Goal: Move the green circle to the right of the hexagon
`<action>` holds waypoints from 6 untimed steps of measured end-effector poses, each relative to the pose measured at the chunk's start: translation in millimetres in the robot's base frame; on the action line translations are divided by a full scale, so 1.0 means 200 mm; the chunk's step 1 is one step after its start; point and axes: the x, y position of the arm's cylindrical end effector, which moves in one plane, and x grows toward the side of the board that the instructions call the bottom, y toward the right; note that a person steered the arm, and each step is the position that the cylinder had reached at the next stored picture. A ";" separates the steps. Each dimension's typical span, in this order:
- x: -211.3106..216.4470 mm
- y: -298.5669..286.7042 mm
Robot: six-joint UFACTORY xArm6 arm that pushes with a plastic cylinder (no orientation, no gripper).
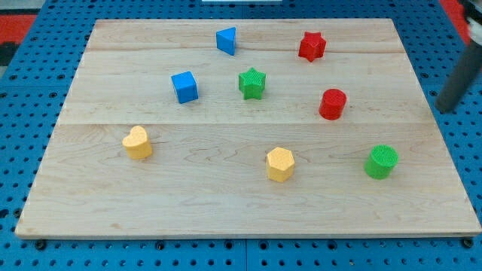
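Nearest the bottom edge sits the yellow hexagon [279, 163], with the green circle [382, 161] already to its right, near the right edge. No jaws exist: my tip [443, 108] is a bare rod off the right edge, touching nothing. Judging so, little remains beyond perhaps nudging the circle closer.

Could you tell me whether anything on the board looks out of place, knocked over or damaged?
Nothing stands out. All eight blocks sit upright and apart on the wooden board, none damaged. The green circle already lies to the view's right of the yellow hexagon. My tip is off the board's right edge, touching no block.
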 end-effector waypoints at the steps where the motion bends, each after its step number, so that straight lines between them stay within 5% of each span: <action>1: 0.26 -0.16; 4: 0.35 -0.73; 6: 0.29 -0.86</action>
